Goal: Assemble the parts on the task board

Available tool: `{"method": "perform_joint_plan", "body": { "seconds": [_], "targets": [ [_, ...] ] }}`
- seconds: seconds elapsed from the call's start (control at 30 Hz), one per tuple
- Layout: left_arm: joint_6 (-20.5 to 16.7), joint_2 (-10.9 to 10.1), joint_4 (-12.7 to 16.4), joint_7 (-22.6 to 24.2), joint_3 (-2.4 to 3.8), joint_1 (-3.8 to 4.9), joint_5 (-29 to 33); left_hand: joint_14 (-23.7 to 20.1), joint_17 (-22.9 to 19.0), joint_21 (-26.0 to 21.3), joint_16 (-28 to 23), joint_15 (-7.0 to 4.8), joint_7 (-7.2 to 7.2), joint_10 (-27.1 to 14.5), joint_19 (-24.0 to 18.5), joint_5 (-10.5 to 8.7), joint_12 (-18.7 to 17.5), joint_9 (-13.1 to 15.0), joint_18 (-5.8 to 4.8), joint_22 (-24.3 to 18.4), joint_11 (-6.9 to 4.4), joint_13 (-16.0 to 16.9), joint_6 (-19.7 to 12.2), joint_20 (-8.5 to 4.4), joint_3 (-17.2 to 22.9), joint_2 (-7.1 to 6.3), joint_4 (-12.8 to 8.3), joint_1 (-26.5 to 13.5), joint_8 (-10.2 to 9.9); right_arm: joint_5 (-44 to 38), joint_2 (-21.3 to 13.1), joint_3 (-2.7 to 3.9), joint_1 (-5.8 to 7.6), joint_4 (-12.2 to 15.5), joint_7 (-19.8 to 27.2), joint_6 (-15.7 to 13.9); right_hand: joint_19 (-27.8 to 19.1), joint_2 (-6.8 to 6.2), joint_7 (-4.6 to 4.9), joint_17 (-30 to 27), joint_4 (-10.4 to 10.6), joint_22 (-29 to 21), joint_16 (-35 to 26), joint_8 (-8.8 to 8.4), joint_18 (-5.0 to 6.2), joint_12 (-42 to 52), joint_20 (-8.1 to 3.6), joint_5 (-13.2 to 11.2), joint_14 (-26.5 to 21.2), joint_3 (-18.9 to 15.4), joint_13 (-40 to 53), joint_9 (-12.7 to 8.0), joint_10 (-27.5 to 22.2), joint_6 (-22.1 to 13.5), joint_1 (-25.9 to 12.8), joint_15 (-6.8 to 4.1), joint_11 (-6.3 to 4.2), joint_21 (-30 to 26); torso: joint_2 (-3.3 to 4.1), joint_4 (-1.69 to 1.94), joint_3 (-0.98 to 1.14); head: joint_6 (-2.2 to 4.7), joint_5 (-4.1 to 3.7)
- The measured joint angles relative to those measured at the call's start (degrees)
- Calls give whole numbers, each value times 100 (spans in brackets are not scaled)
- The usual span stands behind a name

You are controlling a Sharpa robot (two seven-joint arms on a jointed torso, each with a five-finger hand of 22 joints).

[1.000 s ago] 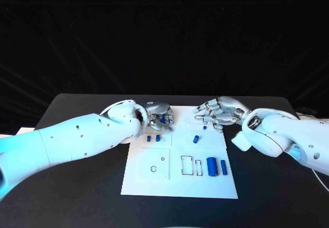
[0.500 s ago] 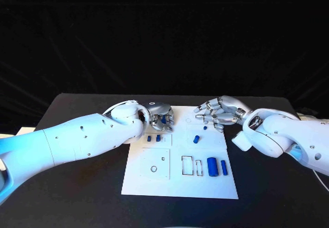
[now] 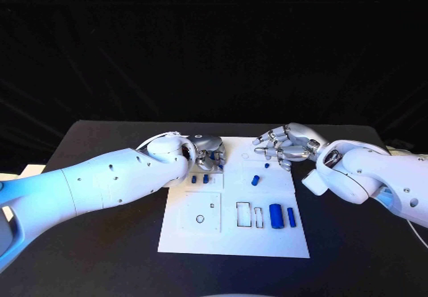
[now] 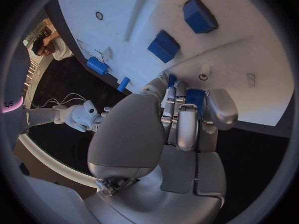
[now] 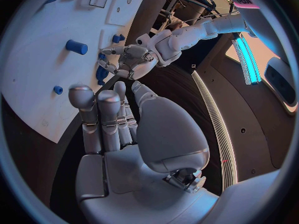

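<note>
The left robot hand [image 3: 207, 154] is at the far-left corner of the task board [image 3: 234, 240], fingers curled down and part open around a small blue part [image 4: 195, 96] — visible between the fingertips in the left wrist view. The right robot hand [image 3: 287, 145] hovers over the board's far-right corner, fingers apart and bent, holding nothing. Further blue parts [image 3: 281, 216] lie on the board — two near the left robot hand, others toward the board's right edge. The board rests on the black tabletop [image 3: 98, 247].
</note>
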Motion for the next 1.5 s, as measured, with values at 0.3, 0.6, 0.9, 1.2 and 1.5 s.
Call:
{"method": "perform_joint_plan", "body": {
  "seconds": [0.3, 0.6, 0.9, 1.2, 1.5],
  "targets": [
    [13, 24, -15, -60, 7, 2, 3, 20, 21, 145, 23, -21, -37, 115, 0, 0, -71, -16, 0, 131, -52, -61, 123, 0, 168, 140, -73, 140, -22, 0, 3, 0, 0, -1, 2, -3, 0, 0, 0, -1, 0, -1, -2, 0, 0, 0, 0, 0, 0, 0, 0, -1, 0, 0, 0, 0, 0, 0, -1, 2, 2, -16, 7],
    [38, 43, -19, -119, 13, 2, 3, 20, 44, 243, 94, -20, -7, 310, -1, -1, -133, -41, 1, 263, -64, -98, 295, 0, 545, 257, -341, 395, -87, 0, 3, 0, 0, -5, 2, 0, 0, 0, -1, 6, 0, 7, 20, 0, 0, 22, 0, 0, 0, 0, 1, 4, 0, 1, 0, 0, 0, 0, -2, 2, 3, -18, 6],
    [97, 39, 18, -153, 19, 4, 4, 20, 44, 392, 123, -20, -8, 389, 20, -4, -172, -50, 1, 380, -61, -105, 357, -20, 696, 271, -443, 409, -91, 0, 13, 0, 0, -18, 1, 10, 0, 23, -1, 5, 0, 7, 19, 22, 0, 22, 0, 23, 0, 0, -6, 4, 0, 1, 23, 0, 0, 0, -2, 1, 3, -31, 4],
    [114, -36, 100, -165, 36, -7, 29, 20, 43, 460, 156, -20, 12, 389, 41, -4, -239, -50, -63, 458, -61, -108, 377, -41, 752, 268, -469, 406, -144, 0, 17, 0, 0, -23, 0, 13, 0, 23, -1, 5, 0, 6, 19, 22, 0, 22, 0, 55, 0, 0, -12, 3, 0, 1, 23, 0, 0, 0, -1, 1, 0, -30, -5],
    [81, -255, 287, -221, 152, -14, 167, 20, 42, 488, 156, -20, 43, 410, 40, -4, -291, -73, -63, 477, -42, -112, 408, -41, 814, 214, -483, 352, -178, 1, 25, 0, -2, -30, 0, 14, 0, 23, -1, 4, 0, 6, 19, 22, 0, 22, 0, 79, 0, 0, -19, 3, 0, 1, 23, 0, 0, 0, -2, 2, -1, -32, -15]
  ]
}}
